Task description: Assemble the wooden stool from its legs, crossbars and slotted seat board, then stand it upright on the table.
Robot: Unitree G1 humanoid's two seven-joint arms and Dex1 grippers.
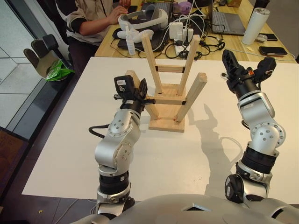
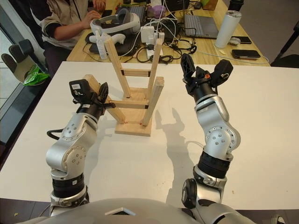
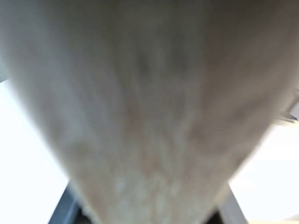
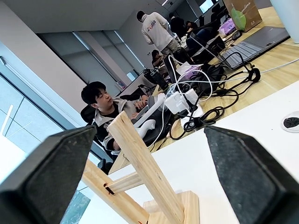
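The wooden stool (image 1: 167, 123) rests upside down on the white table (image 1: 84, 140), its seat board flat and its legs pointing up. Crossbars (image 1: 170, 68) join the legs. My left gripper (image 1: 137, 92) is at the near left leg (image 1: 132, 76), shut on it about halfway up; blurred wood (image 3: 149, 112) sits right against the left wrist camera. My right gripper (image 1: 247, 65) hovers to the right of the stool, above the table, open with nothing between its fingers (image 4: 46, 182). In the right wrist view a stool leg (image 4: 145, 172) rises between them, farther off.
Behind the white table is a wooden desk (image 1: 233, 39) with a headset (image 1: 142, 18), a tangle of cables (image 1: 187, 39), a laptop (image 1: 226, 21), a white tumbler (image 1: 256, 25) and a phone (image 1: 273, 50). Bare table lies in front of and to the right of the stool.
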